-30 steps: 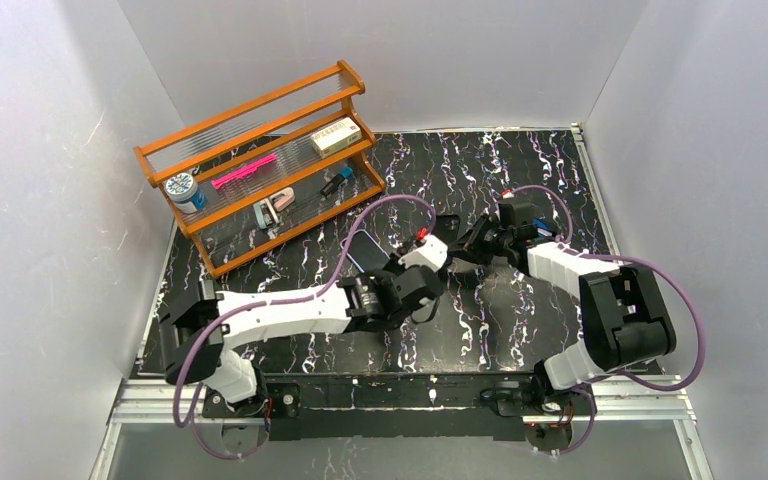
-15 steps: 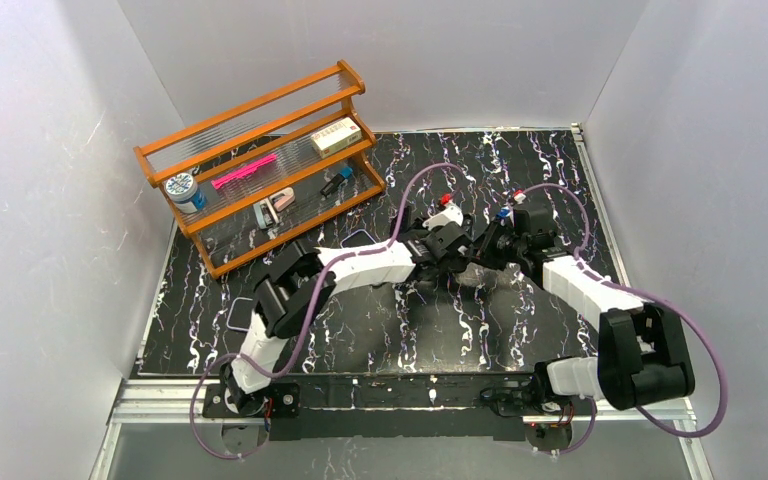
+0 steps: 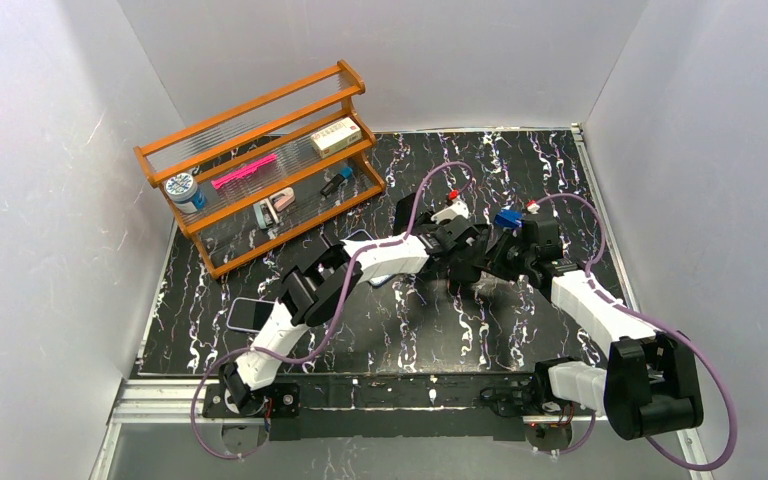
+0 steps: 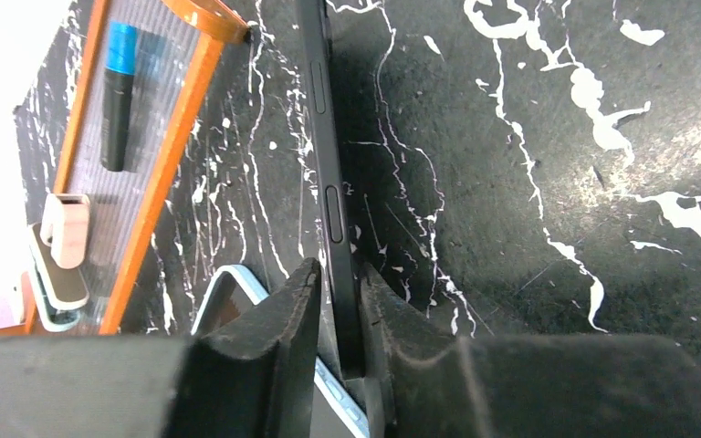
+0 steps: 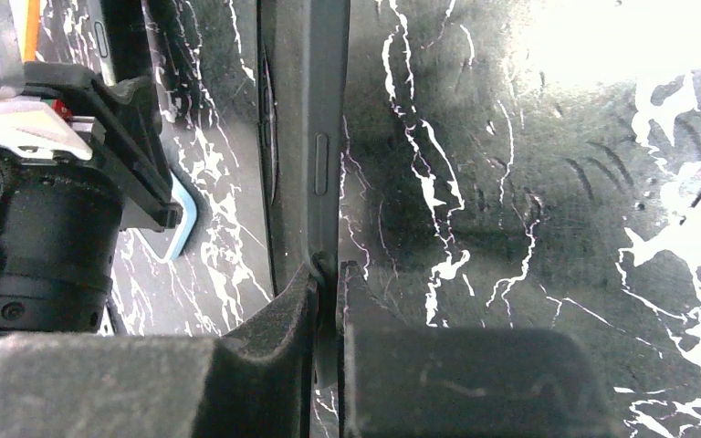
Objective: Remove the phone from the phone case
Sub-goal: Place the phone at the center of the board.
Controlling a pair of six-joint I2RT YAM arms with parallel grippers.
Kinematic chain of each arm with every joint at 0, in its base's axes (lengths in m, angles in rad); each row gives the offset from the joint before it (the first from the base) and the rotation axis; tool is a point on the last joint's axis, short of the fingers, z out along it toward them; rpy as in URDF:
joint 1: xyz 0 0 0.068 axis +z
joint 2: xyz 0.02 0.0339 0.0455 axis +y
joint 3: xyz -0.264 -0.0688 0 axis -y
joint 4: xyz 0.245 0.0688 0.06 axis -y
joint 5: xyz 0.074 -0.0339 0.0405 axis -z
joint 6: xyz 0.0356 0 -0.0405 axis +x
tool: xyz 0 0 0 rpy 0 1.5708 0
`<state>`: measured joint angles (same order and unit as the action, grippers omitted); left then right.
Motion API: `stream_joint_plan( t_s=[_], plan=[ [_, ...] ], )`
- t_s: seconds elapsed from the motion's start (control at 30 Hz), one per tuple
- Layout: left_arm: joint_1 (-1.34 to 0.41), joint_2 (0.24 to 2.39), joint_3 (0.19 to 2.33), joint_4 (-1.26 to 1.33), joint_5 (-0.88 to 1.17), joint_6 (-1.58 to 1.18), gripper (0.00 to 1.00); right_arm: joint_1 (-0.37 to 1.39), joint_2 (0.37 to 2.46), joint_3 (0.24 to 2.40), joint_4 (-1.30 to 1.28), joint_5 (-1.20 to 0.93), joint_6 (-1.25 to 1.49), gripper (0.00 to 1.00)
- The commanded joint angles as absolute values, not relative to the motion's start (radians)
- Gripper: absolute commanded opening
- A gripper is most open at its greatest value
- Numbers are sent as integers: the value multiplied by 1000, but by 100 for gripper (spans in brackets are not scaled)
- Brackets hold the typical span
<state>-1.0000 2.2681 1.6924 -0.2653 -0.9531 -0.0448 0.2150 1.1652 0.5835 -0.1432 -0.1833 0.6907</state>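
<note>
At the bottom edge of the overhead view the two arm bases sat on the near rail. From them the left arm [image 3: 400, 255] ran up and to the right and the right arm [image 3: 585, 300] ran up and to the left, so both wrists met just right of the frame's centre over the black, white-veined table [image 3: 420, 335]. Lower left of centre, a pale-rimmed handset [image 3: 250, 314] lay flat on the table, well apart from the wrists. In the left wrist view the left gripper [image 4: 336, 276] was clamped on the phone [image 4: 322, 137], a thin dark slab seen edge-on with its side buttons showing, running from the fingers at the bottom to the top of the frame. Just left of those fingers, a blue-rimmed device [image 4: 234, 301] lay flat on the table beneath. In the right wrist view the right gripper [image 5: 327, 274] was pinched tight on the phone case [image 5: 327, 91], a narrow dark strip with a button cutout rising up the middle of the frame, and the other wrist filled the left side. Whether phone and case touched could not be made out. Farther back, in the upper left of the overhead view, the orange rack [image 3: 250, 107] stood aslant, holding a blue-lidded jar [image 3: 180, 188], a pink item [image 3: 243, 172], a pale box [image 3: 335, 135] and a blue-capped marker [image 3: 338, 183].
</note>
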Motion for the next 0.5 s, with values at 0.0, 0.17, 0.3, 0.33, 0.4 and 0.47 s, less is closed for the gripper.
stream_joint_plan(
  t_s=[0.0,0.17,0.3,0.33,0.4,0.47],
  plan=[
    [-996,2271,1721,-270,-936,-78,24,207,1140,579,-158,-151,672,1],
    [-996,2283,1734,-266,-913,-90,38,207,1127,578,-159,-155,669,1],
    [-980,2282,1745,-268,-861,-125,50,207,1135,600,-149,-178,647,1],
    [-974,2280,1749,-268,-840,-137,52,207,1142,609,-149,-183,641,1],
    [-963,2280,1761,-267,-804,-158,57,207,1163,630,-151,-196,632,1],
    [-950,2280,1777,-277,-765,-180,63,207,1187,646,-141,-210,627,1]
  ],
)
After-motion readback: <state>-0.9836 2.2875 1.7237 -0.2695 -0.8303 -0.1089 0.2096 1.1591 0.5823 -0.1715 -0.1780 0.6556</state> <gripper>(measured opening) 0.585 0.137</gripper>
